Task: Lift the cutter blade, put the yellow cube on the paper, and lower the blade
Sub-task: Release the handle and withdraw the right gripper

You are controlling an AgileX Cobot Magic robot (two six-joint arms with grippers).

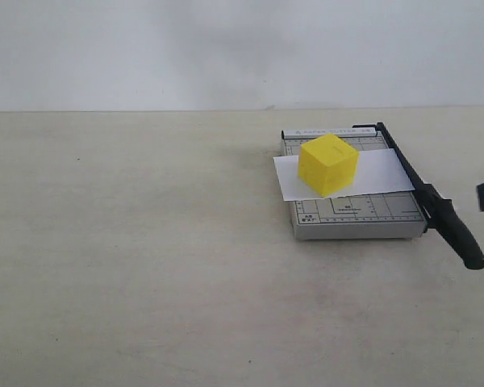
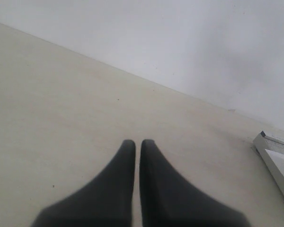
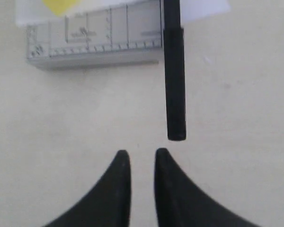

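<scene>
Two pincers are in view, and neither grasps anything. We see the left pincer [image 2: 137,142] clenched: its two dark fingers stand side by side with only a hairline slit between them, above bare worktop [image 1: 145,258] and well apart from the cutter. We see the right pincer [image 3: 142,152] released: its fingertips stand a little apart with nothing between them, and they hover just short of the rounded handle end of the cutter blade [image 1: 427,195], not touching it. The cutter blade lies lowered along the right-hand edge of the grey gridded cutter base [image 1: 359,216] as the exterior view shows it. Its thicker handle projects past the near edge of the base and over the worktop. The paper [image 1: 379,172] lies across the base, wider than it, and overhangs on the left side of that view. In the right wrist view a white corner shows on the far side of the blade, so the blade crosses the sheet. The yellow cube [image 1: 328,165] rests on the paper, near the middle of the base. It is turned so that one vertical edge faces the exterior camera, and it stands clear of the blade. The left wrist view catches only one corner of the base. A plain pale wall [image 1: 226,48] rises behind the worktop.
</scene>
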